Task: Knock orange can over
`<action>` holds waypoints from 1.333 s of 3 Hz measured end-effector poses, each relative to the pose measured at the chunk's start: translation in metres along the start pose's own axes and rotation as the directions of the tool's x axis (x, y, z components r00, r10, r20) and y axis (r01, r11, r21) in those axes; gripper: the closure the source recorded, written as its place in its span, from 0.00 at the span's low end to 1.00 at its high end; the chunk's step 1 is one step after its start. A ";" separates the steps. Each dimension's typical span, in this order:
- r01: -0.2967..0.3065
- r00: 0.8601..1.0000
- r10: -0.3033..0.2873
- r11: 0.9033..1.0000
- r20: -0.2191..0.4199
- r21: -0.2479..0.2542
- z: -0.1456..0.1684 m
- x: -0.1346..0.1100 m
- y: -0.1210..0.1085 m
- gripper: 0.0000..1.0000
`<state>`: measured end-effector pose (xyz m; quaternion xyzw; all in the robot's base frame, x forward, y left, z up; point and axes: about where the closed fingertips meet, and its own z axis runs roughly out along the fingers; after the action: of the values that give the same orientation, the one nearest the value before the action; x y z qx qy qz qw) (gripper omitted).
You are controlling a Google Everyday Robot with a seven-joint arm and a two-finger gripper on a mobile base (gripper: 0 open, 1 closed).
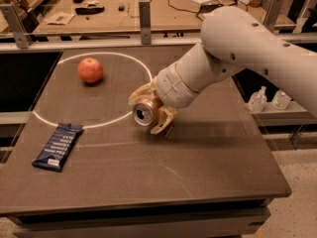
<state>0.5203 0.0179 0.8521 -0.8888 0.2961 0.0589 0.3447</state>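
The gripper [148, 112] is clamped around the orange can [144, 114] near the middle of the dark table [208, 177], just outside the white circle [149, 74], with the can's long axis roughly level and its silver top pointing toward the camera, slightly left.

No legible text; white print on blue wrapper [57, 146] unreadable. Gripper [151, 112] over table [198, 172] centre, clasping orange can [142, 115].
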 end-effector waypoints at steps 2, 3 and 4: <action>0.014 1.000 -0.014 1.000 -0.011 -0.014 0.002 -0.001 -0.001 1.00; 0.083 0.994 -0.088 0.994 -0.072 -0.074 0.003 0.004 0.000 1.00; 0.190 0.974 -0.205 0.971 -0.095 -0.147 0.004 0.011 0.005 1.00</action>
<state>0.5264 0.0123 0.8428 -0.9374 0.2198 -0.0044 0.2702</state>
